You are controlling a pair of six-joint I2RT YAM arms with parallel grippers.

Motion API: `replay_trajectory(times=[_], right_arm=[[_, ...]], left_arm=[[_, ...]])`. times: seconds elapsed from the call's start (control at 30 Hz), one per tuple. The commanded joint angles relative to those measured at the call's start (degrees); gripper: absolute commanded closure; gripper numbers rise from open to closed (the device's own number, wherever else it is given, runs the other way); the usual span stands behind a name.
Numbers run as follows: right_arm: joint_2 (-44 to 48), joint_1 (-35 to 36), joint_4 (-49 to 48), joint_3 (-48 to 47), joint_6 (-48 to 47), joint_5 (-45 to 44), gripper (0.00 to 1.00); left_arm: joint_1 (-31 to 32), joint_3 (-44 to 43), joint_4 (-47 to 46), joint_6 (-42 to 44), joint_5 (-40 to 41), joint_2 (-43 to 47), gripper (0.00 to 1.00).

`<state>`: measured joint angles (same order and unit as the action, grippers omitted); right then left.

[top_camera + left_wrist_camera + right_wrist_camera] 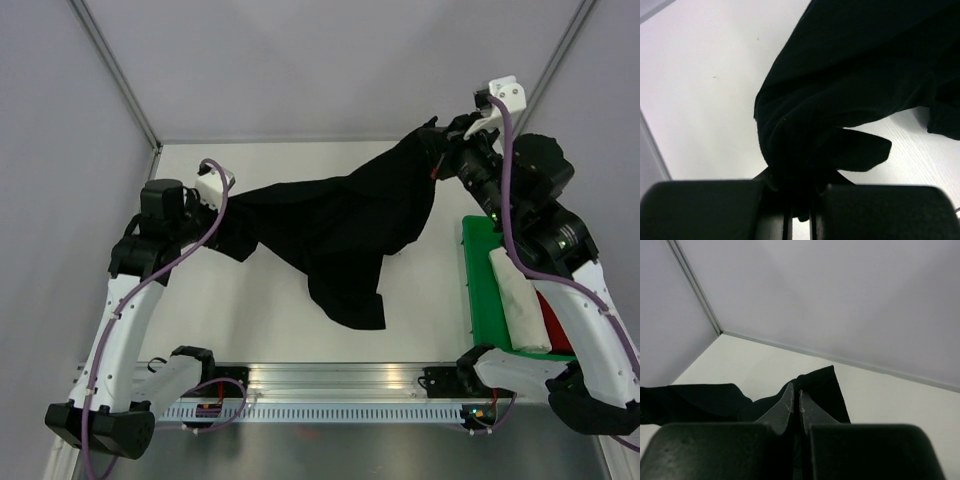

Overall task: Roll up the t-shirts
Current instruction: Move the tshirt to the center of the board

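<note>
White table (270, 320), grey walls, apparently seamless

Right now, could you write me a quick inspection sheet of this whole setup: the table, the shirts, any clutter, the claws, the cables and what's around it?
Surface: white table, bare where the cloth does not cover it.
Job's things: black shirt stretched between both arms, its middle sagging to the table; white roll and red roll lying in the green tray on the right.
Clutter: nothing seen.
Grippers: left gripper shut on the shirt's edge; right gripper shut on the shirt, raised near the back wall.
Cables: purple cable looped along each arm, clear of the cloth.
Surroundings: plain grey walls; slotted metal rail at the near edge.
</note>
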<state>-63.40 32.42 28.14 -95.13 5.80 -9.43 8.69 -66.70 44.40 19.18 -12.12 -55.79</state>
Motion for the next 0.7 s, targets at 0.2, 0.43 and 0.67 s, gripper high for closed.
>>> replay_trajectory(times=[0.2,0.43,0.67], right_arm=[[-30.22,-0.96,-1.78,-21.88,-3.87,-3.93,1.00],[-63.85,-6.14,16.99,-53.21,0.24,-4.28,0.02],[-44.67,-6.41,1.49,-16.09,3.77,-3.93,0.02]], left_arm=[[-0.25,6.75,-7.04,0.77,-4.67,-6.43,0.98],[-0.25,10.00,-9.77,1.56,-4.41,-9.42,0.98],[-0.25,13.17,-11.36,2.62,-3.97,-9.86,0.98]])
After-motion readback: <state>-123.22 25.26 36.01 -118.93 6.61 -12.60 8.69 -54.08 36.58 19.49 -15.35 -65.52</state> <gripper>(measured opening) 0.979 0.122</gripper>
